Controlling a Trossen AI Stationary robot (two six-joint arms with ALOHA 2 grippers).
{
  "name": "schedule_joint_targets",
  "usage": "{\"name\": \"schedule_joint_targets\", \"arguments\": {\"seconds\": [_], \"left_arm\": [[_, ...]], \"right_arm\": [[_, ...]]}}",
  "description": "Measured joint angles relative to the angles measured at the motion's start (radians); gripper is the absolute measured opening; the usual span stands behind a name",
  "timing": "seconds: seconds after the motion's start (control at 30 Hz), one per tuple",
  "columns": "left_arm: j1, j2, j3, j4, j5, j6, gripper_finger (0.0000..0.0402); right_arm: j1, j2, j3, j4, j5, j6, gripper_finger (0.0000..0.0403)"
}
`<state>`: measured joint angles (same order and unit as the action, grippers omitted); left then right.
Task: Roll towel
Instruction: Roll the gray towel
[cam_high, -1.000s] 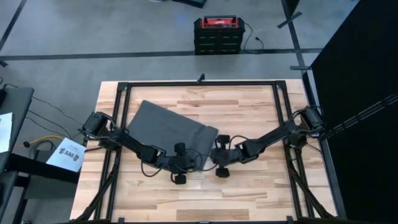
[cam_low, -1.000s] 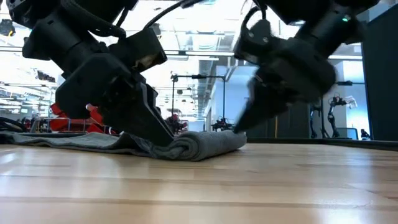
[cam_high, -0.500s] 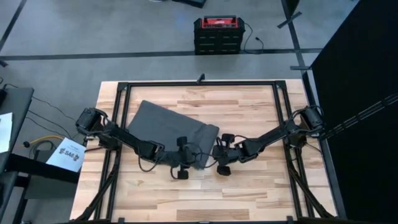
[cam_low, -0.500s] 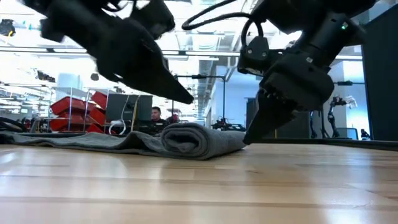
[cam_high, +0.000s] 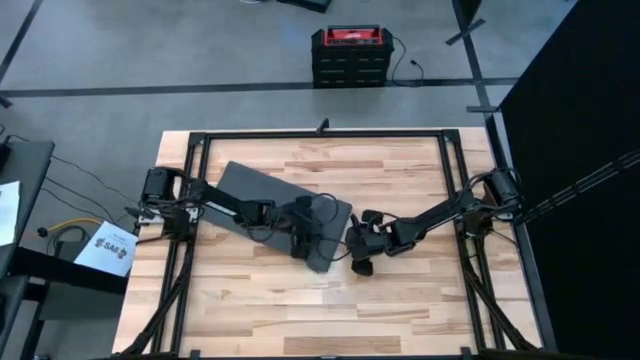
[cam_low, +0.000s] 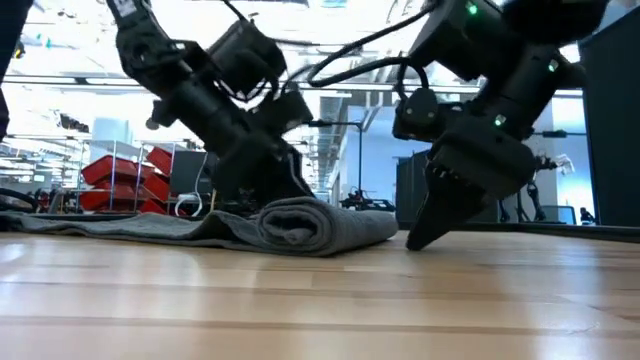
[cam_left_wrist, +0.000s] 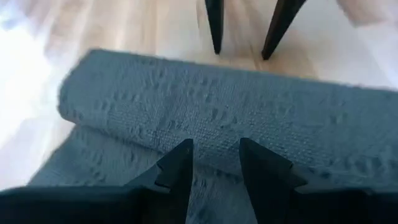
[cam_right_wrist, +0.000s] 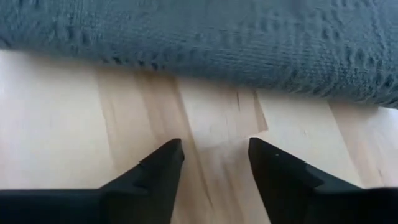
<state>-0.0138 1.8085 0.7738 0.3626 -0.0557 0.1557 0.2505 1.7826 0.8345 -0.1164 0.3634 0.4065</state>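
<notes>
Left hand (cam_left_wrist: 214, 163) narrowly open over the towel's (cam_left_wrist: 261, 118) rolled edge, right hand (cam_right_wrist: 211, 163) open, empty, just beside it on the counter (cam_right_wrist: 68, 124)

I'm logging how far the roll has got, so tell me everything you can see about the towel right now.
The towel is a plain dark grey cloth with a coarse woven look, lying on the wooden table. One end is wound into a loose roll; the rest lies flat behind it, slanting toward the left arm's side. The left gripper is open over the flat part right behind the roll. The right gripper, also open, is on bare wood just in front of the roll, not touching it.
</notes>
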Motion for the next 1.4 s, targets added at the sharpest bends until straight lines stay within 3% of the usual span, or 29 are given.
{"name": "schedule_joint_targets", "arguments": {"seconds": [0.13, 0.33, 0.67, 1.1, 1.4], "left_arm": [[0.018, 0.067, 0.002, 0.037, 0.046, 0.001, 0.0118], [0.014, 0.135, 0.005, 0.099, 0.054, -0.021, 0.0118], [0.01, 0.14, 0.002, 0.141, 0.077, -0.053, 0.0118], [0.009, 0.141, 0.0, 0.145, 0.081, -0.102, 0.0118], [0.009, 0.141, 0.0, 0.146, 0.081, -0.109, 0.0118]], "right_arm": [[-0.023, -0.001, -0.077, 0.149, -0.02, 0.008, 0.021], [-0.012, 0.002, -0.14, 0.287, -0.012, 0.005, 0.0217], [-0.024, 0.005, -0.155, 0.384, 0.013, -0.036, 0.0217], [-0.038, -0.064, -0.083, 0.325, 0.029, -0.086, 0.0216], [-0.005, -0.092, -0.081, 0.101, 0.032, 0.028, 0.0216]]}}
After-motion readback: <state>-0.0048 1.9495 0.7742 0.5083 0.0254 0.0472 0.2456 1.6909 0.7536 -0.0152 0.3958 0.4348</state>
